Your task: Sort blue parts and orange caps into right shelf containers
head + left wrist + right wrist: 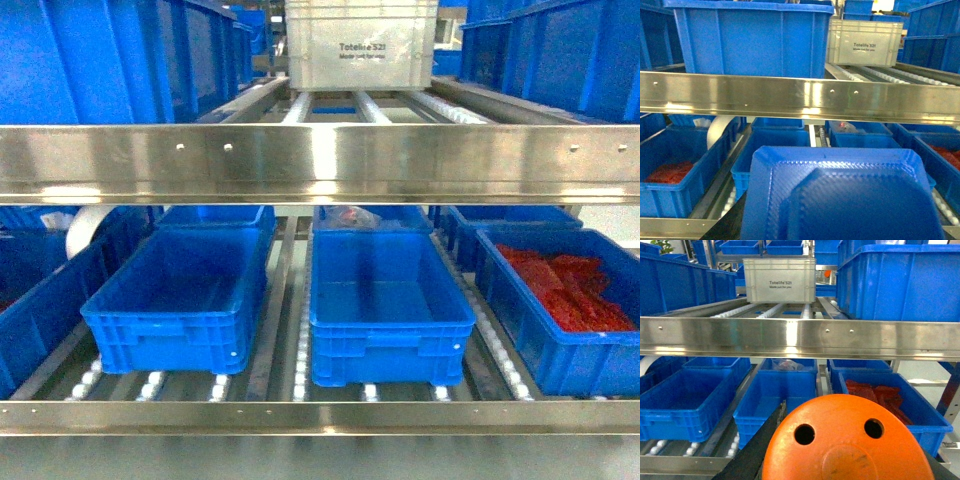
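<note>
An orange cap (847, 440) fills the right wrist view and a blue part (842, 195) the left; each gripper grips its item. Each should clear the rail (320, 160) before release over the crates (388, 300).

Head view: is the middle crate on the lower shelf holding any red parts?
No. The middle crate shows only its bare blue floor, while the red parts lie in the right crate.
</note>
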Controlling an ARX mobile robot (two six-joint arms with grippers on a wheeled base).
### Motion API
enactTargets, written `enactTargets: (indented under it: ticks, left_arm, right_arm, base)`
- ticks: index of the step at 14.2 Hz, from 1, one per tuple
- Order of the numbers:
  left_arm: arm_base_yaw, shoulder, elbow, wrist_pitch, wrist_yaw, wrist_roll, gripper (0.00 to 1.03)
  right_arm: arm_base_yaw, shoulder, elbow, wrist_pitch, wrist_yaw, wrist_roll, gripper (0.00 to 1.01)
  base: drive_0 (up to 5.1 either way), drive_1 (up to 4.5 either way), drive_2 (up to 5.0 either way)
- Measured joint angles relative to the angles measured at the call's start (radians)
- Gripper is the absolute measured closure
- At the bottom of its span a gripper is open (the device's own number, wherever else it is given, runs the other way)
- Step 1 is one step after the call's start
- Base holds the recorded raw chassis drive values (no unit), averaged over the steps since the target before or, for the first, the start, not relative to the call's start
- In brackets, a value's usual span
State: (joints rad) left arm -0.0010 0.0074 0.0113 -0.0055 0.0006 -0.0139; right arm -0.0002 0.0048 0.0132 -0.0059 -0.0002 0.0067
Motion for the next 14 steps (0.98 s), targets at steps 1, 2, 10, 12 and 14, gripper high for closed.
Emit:
enactTargets:
  ticks: [1,2,10,12,14]
  left_arm:
    - [0.000,0.000,0.000,-0.002,-0.001,0.000,0.62]
    - [0.000,0.000,0.000,-0.001,0.000,0.000,0.62]
    - [0.000,0.000,0.000,0.000,-0.004,0.000,0.62]
    - [0.000,0.000,0.000,0.000,-0.003,0.000,0.62]
    - [0.000,0.000,0.000,0.000,-0.003,0.000,0.62]
  right_arm:
    - [0.000,0.000,0.000,-0.001,0.000,0.000,0.58]
    - [0.000,0.000,0.000,-0.002,0.000,0.000,0.58]
    - [0.000,0.000,0.000,-0.001,-0.003,0.000,0.58]
    - [0.000,0.000,0.000,-0.001,-0.003,0.000,0.58]
    - [0.000,0.000,0.000,0.000,-0.003,0.000,0.58]
  base:
    - [-4.9,2.53,2.5]
    - [-4.9,2.50,2.5]
    - [-2.4,1.41,1.0]
    - [0.0,0.00,0.0]
    - [0.0,0.00,0.0]
